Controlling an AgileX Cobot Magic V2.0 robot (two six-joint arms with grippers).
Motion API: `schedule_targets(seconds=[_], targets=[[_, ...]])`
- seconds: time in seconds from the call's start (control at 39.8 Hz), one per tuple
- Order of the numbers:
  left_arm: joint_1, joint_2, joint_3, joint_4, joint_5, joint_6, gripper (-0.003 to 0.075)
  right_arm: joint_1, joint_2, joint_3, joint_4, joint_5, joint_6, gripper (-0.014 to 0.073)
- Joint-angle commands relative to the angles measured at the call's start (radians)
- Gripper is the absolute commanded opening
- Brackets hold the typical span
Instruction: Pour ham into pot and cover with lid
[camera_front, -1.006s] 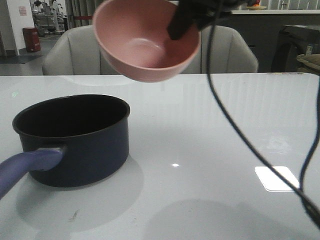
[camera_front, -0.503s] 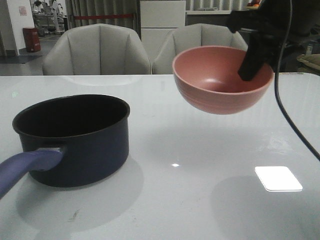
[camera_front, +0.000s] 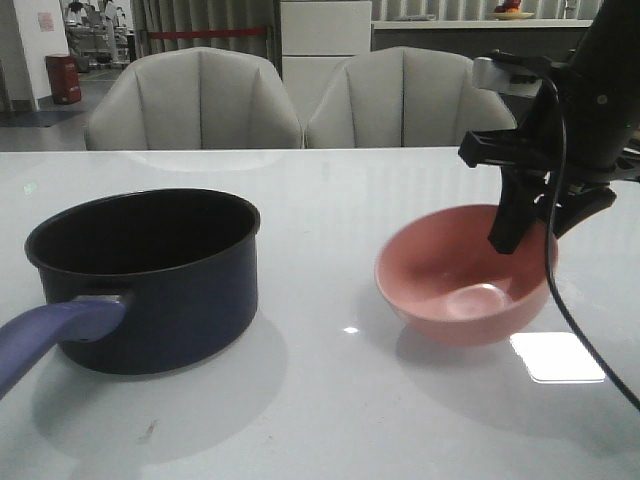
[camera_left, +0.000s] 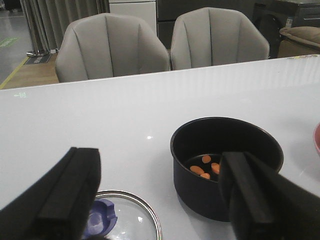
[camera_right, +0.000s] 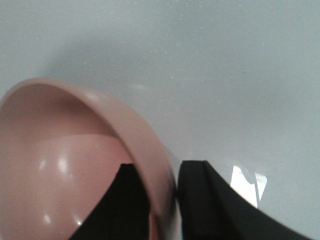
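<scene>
In the front view, the pink bowl (camera_front: 465, 277), which was held high and tipped above the table a second ago and carried level in mid-air half a second ago, is now seen low on the white table (camera_front: 330, 400), upright and to the right of the pot (camera_front: 145, 275), well apart from it. The right gripper (camera_front: 528, 232) is opening at the bowl's right rim, one finger inside and one outside. One pot, one bowl and two grey chairs (camera_front: 195, 100) are counted; the pot's purple-blue handle (camera_front: 50, 335) is cut off at the frame edge, and its inside is too dark to be read from here. In the left wrist view, four orange pieces of ham (camera_left: 206, 167) are seen on the bottom of the pot (camera_left: 225, 170), and one lid (camera_left: 125, 222) lies flat on the table beside the pot (only part of its rim and purple-blue knob shows past the finger). The left gripper (camera_left: 160, 200) is spread wide, grasping nothing. In the right wrist view, the bowl's rim (camera_right: 145, 150) is seen between two black fingers (camera_right: 200, 200); the bowl is partly cropped.
</scene>
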Motion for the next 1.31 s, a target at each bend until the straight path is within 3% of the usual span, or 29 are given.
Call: schedule_targets(seconds=[0.0, 0.25, 0.48, 0.78, 1.13, 1.21, 1.28], targets=[[-0.009, 0.013, -0.028, -0.005, -0.078, -0.001, 0.0532, -0.012, -0.047, -0.034, 0.016, -0.027, -0.001, 0.0406], [-0.009, 0.013, -0.028, -0.005, -0.078, -0.001, 0.0532, -0.014, -0.075, -0.073, -0.055, 0.046, -0.015, 0.043], [-0.009, 0.013, -0.028, -0.005, -0.078, -0.001, 0.0532, -0.008, -0.251, -0.018, -0.073, 0.048, -0.048, 0.0409], [-0.009, 0.013, -0.028, -0.003, -0.078, -0.001, 0.0532, 0.002, -0.656, 0.335, -0.065, -0.193, -0.048, 0.0391], [-0.009, 0.013, -0.028, -0.004, -0.078, -0.001, 0.0532, 0.002, -1.298, 0.739, -0.027, -0.519, -0.048, 0.0384], [-0.009, 0.013, -0.028, -0.004, -0.078, -0.001, 0.0532, 0.002, -1.423, 0.825, -0.027, -0.576, -0.048, 0.0316], [-0.009, 0.015, -0.028, -0.004, -0.08, -0.001, 0.0532, 0.002, -1.519, 0.893, -0.027, -0.625, -0.048, 0.0185]])
